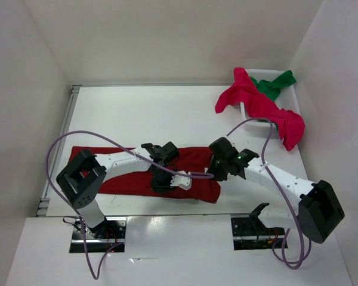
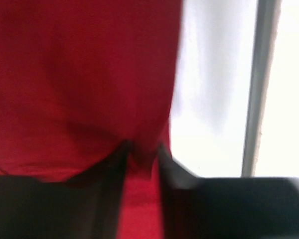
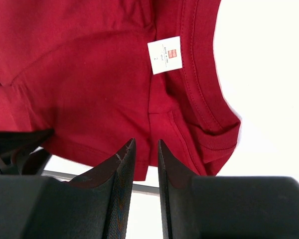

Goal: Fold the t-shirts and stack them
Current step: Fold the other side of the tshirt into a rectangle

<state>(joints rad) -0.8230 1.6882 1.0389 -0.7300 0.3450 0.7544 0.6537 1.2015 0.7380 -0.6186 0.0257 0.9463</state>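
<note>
Surface: white table (image 1: 167, 113), closed in by white walls (image 1: 167, 36) on 3 sides in the top view.
Dark red t-shirt (image 1: 200, 189): lies flat as 1 long band across the lower centre of the top view, running from lower left to right of centre, beneath both arms.
Crimson t-shirt (image 1: 256, 104): upper right of the top view, draped over the basket rim and spilling onto the table toward the right edge.
Green t-shirt (image 1: 278, 82): upper right, bunched in the basket behind the crimson t-shirt and touching it.
Basket (image 1: 268, 72): white, at the far right corner of the table, largely covered by cloth.
Left gripper (image 2: 142, 149): over the middle of the dark red t-shirt, centre of the top view. Jaws narrow, opening and letting go of the cloth close to the shirt's edge. Its wrist view is blurred.
Right gripper (image 3: 144, 144): at the right end of the same shirt, right of centre in the top view. Jaws narrow, part open over the cloth near the collar.
Label (image 3: 165, 55): white, sewn inside the collar, upper centre of the right wrist view; print too small to read.
Spacing: the 2 grippers are near each other but apart, both on the dark red t-shirt; the other 2 shirts lie well apart from them.
</note>
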